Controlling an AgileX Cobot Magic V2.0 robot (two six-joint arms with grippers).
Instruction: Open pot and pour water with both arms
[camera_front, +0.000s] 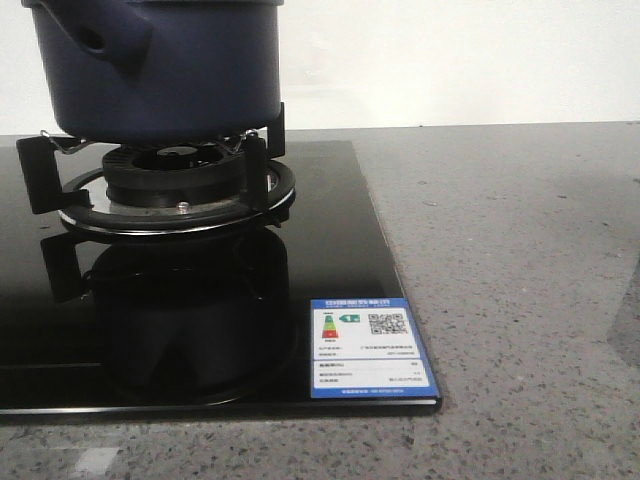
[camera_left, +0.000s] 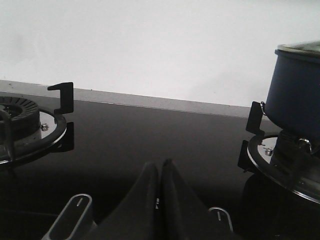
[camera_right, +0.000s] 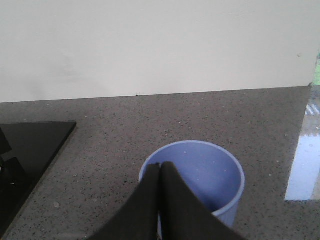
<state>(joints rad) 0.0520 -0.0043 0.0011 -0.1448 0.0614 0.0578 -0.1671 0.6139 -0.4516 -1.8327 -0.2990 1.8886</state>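
The dark navy pot (camera_front: 160, 65) stands on the black pan supports of the right-hand burner of the black glass hob (camera_front: 330, 200); its stubby handle with a hole points left. It also shows in the left wrist view (camera_left: 295, 92), with a glass lid rim on top. My left gripper (camera_left: 160, 164) is shut and empty, low over the hob between two burners. My right gripper (camera_right: 161, 165) is shut and empty, above the near rim of a light blue cup (camera_right: 210, 175) on the grey counter. Neither gripper shows in the front view.
A second burner (camera_left: 20, 125) lies on the hob, on the other side of my left gripper from the pot. A blue energy label (camera_front: 368, 348) sits on the hob's front right corner. Speckled grey counter (camera_front: 520, 300) extends right; a white wall is behind.
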